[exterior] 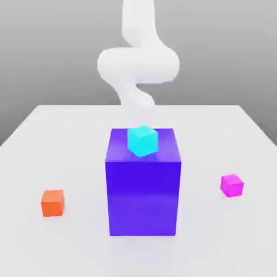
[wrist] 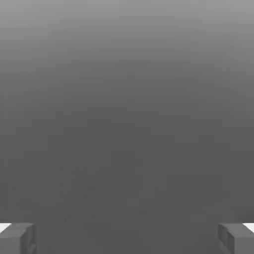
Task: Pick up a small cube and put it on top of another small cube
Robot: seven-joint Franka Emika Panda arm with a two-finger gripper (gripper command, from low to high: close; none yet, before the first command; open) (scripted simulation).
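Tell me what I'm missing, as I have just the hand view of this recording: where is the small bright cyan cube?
Observer: The small cyan cube sits on top of the big blue-violet block.

Operator: And the small plain magenta-pink cube, is it stacked on anything?

Observer: No, the magenta-pink cube is on the pale tabletop, off to the exterior view's right of the block.

Operator: Is there another small cube?

Observer: Yes, a small orange cube on the tabletop, on the block's other side, toward the exterior view's left.
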